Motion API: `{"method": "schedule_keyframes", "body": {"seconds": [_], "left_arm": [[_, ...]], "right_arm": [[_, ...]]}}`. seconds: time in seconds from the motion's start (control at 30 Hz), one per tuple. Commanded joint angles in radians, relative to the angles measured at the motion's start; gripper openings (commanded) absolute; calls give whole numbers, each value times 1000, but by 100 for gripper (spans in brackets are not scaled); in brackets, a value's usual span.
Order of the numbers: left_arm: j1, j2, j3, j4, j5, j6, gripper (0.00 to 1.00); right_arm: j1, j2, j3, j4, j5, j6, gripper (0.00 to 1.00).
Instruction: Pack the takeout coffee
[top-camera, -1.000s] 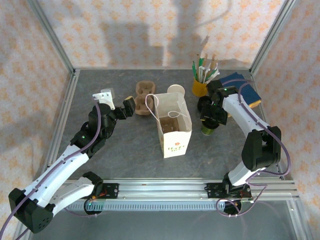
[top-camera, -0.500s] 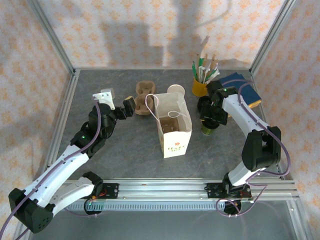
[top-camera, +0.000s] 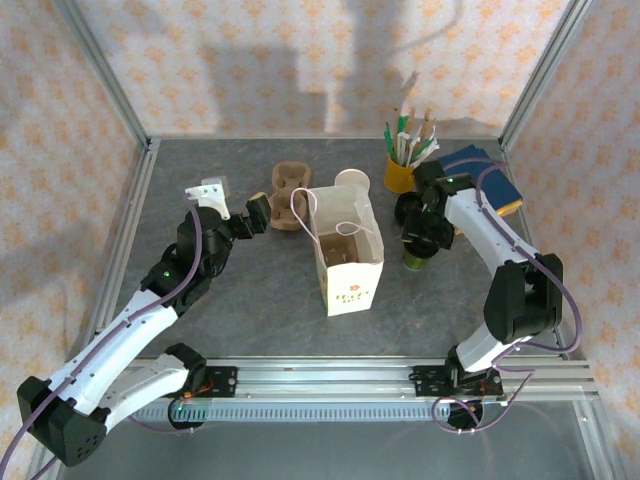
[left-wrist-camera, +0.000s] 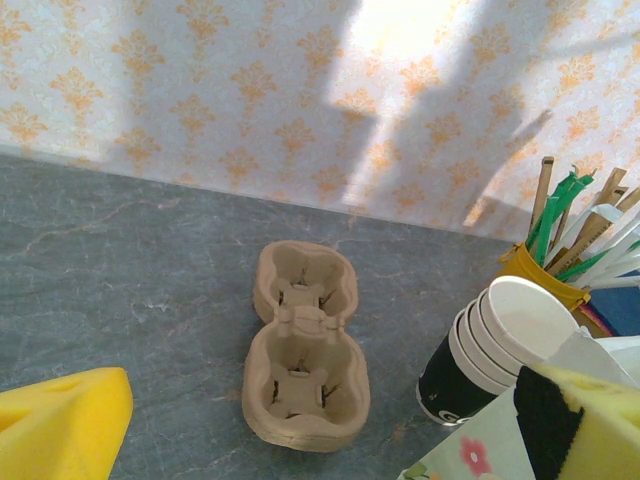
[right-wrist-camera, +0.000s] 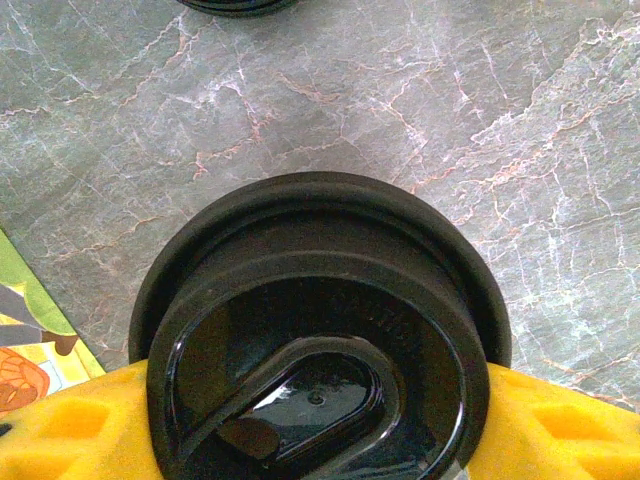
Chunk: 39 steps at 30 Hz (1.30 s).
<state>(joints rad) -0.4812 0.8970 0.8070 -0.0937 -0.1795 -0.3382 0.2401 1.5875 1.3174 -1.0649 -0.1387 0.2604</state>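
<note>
The takeout coffee (top-camera: 414, 259), a pale green cup with a black lid (right-wrist-camera: 315, 330), stands on the table just right of the paper bag (top-camera: 345, 250). My right gripper (top-camera: 420, 236) is down over it. Its yellow pads (right-wrist-camera: 70, 425) sit on both sides of the cup just under the lid rim, so my right gripper (right-wrist-camera: 315, 430) is shut on the cup. My left gripper (top-camera: 262, 213) hovers open left of the bag, above the table near the brown cup carrier (left-wrist-camera: 305, 340). Nothing lies between the fingers of my left gripper (left-wrist-camera: 320, 440).
The white bag stands open in the middle with its rope handles up. Behind it lie the cardboard carrier (top-camera: 288, 183) and a stack of lidless cups (left-wrist-camera: 500, 340). A yellow cup of sticks and straws (top-camera: 400, 172) and a blue pad (top-camera: 492, 180) sit at the back right.
My right gripper's fingers have drawn in around the coffee cup, which still stands in the same spot. The left arm has not moved.
</note>
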Motion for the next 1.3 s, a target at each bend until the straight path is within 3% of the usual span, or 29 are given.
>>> {"method": "schedule_keyframes", "body": {"seconds": [0.0,0.33,0.9,1.07,1.27], "left_arm": [[10,-12,24,-17,24,6,99],[-17,-9,-65,-8,127,-5,92],[-157,30,-244,106,133,-43,85],[-198,72,-268,135,124,-52,84],[-221,125,-275,177,126,-63,83]], "right_arm": [[16,-31,-3,-55,26,-6,61],[33,-181,49,-106,27,2,57],[46,-285,306,-178,-33,-18,54],[101,-272,443,-191,-47,-1,52],[240,-202,640,-225,-13,45,51]]}}
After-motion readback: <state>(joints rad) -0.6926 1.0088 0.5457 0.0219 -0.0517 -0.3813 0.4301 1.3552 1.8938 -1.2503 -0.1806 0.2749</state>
